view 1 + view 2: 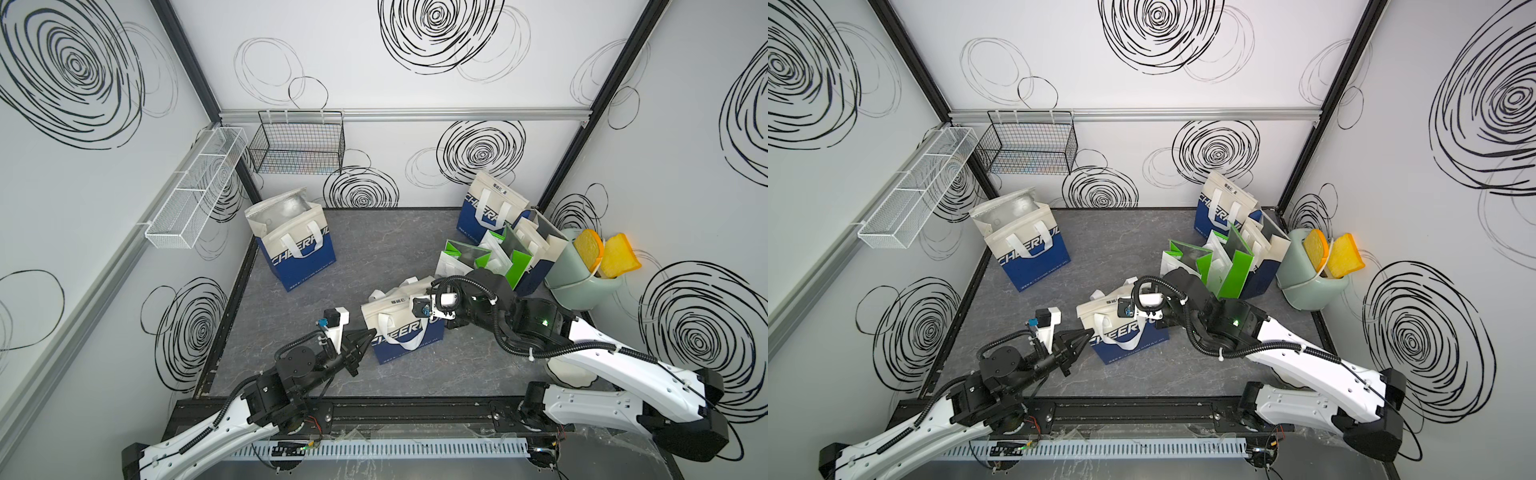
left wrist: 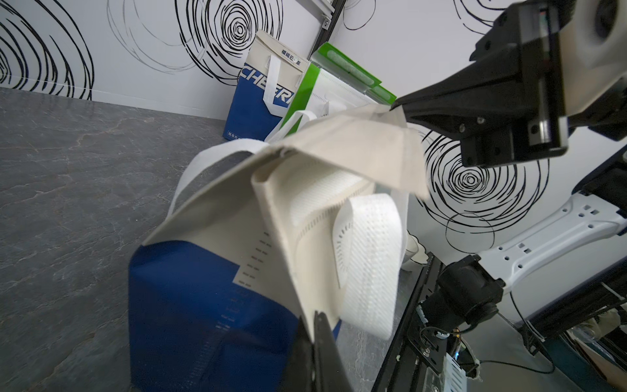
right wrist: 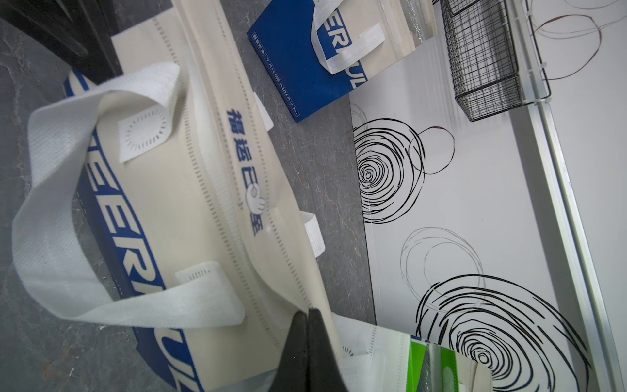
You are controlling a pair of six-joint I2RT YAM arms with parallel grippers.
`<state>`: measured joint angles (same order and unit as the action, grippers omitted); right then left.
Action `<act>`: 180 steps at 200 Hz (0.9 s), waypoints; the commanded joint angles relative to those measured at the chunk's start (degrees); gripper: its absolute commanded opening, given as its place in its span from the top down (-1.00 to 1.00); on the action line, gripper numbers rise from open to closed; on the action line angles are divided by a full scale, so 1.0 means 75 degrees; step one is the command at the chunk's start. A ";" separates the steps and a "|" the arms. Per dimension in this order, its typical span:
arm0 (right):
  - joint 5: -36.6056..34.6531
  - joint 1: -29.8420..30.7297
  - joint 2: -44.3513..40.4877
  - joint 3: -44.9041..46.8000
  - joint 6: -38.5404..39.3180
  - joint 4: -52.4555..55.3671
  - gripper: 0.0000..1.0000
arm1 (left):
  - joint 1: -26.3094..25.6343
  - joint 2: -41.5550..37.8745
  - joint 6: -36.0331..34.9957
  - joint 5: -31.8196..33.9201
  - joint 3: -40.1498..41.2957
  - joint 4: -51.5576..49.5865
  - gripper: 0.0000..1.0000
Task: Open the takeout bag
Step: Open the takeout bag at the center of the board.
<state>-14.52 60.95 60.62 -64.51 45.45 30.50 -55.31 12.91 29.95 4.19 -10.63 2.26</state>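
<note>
The bag (image 1: 401,328) stands on the table (image 1: 374,249) a little toward 6 o'clock of its middle in both top views, cream above and blue below. It is well apart from a second bag (image 1: 291,245) that gapes open at 10 o'clock. The left gripper (image 1: 371,333) is at the bag's 9 o'clock end, jaws together and clamped on the cream upper edge there. The right gripper (image 3: 307,315) is at the 3 o'clock end, likewise pinched shut on the corner of the folded top flap (image 2: 356,149). In the left wrist view that corner rides up and pale cream folds show beneath it, so the mouth looks partly peeled, not yet open. The bag looks like thin non-woven cloth: light, soft and easily creased, with walls that buckle rather than resist. Its handles (image 3: 51,237) hang slack and would only drag the whole bag along if pulled. The sensible holds are the ones taken now, the flap's end corners close to the stitched seam, where the cloth is doubled and less likely to slip or tear. Being so light, the bag will probably lift or tip if the pull goes upward. Drawing the two ends apart while one side stays low seems safer. Whether a fastener holds the flap down I cannot tell from these views.
</note>
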 commanded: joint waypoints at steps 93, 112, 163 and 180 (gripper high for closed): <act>0.0079 -0.0241 0.0038 -0.0909 -0.1288 -0.1664 1.00 | -0.0140 -0.0045 -0.0104 0.0131 -0.0037 -0.0207 1.00; 0.0182 -0.0274 0.0020 -0.0856 -0.1381 -0.1624 1.00 | -0.0137 -0.0098 -0.0069 0.0235 -0.0047 -0.0256 1.00; 0.0674 -0.0475 0.0023 -0.0739 -0.2024 -0.1526 0.20 | -0.0125 -0.0203 -0.0045 0.0263 -0.0172 -0.0349 1.00; 0.1010 -0.0624 -0.0107 -0.0748 -0.2286 -0.1569 -0.31 | -0.0114 -0.0189 -0.0053 0.0274 -0.0251 -0.0391 1.00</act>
<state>-11.16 57.43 61.52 -68.40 32.73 22.68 -56.25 11.88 29.63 5.34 -10.74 0.69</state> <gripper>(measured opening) 0.528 0.064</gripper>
